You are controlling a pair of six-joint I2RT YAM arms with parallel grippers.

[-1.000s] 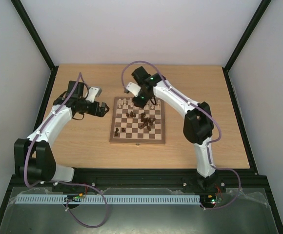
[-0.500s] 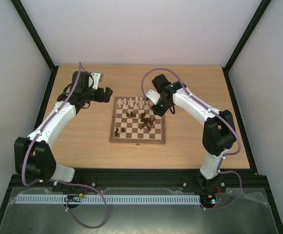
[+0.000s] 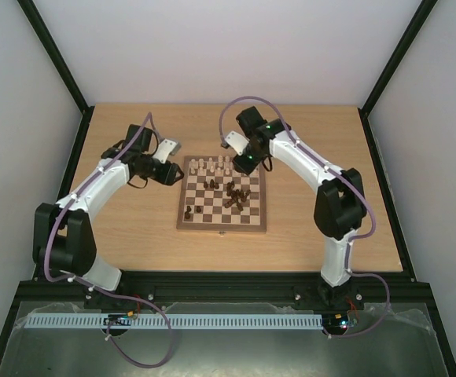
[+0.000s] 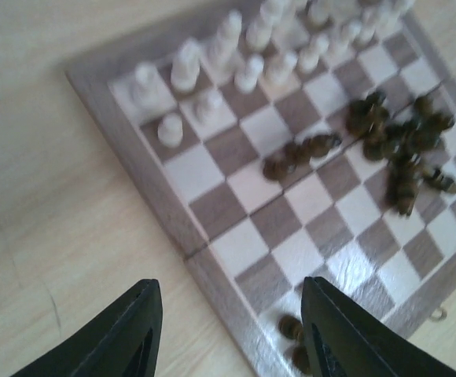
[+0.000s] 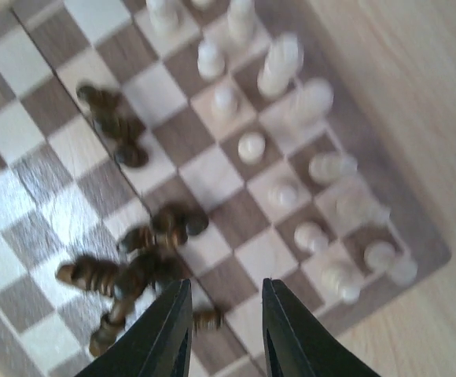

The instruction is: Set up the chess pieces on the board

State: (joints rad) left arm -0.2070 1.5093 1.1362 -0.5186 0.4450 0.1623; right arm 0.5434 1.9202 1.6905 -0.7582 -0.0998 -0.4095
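Observation:
The board [image 3: 221, 228] lies mid-table. Pale chess pieces [image 3: 212, 166] stand in its two far rows, also in the left wrist view [image 4: 244, 55] and the right wrist view [image 5: 291, 157]. Dark chess pieces [image 3: 237, 193] lie tumbled in a heap on the right half [image 4: 393, 141] [image 5: 134, 259], and three dark ones [image 4: 291, 328] sit at the near left corner. My left gripper [image 3: 173, 174] [image 4: 229, 334] hangs open over the board's left border, holding nothing. My right gripper [image 3: 240, 162] [image 5: 226, 334] is open above the far right squares, beside a lying dark piece [image 5: 207, 318].
Bare wooden table [image 3: 134, 220] surrounds the board on all sides. A black frame [image 3: 79, 149] and white walls close in the table at left, right and back. Both arm bases sit on the black rail at the near edge.
My left gripper swung toward the far side and came back to the board's left border, its jaws now narrower. My right gripper moved right from the far row, then back over the far right squares.

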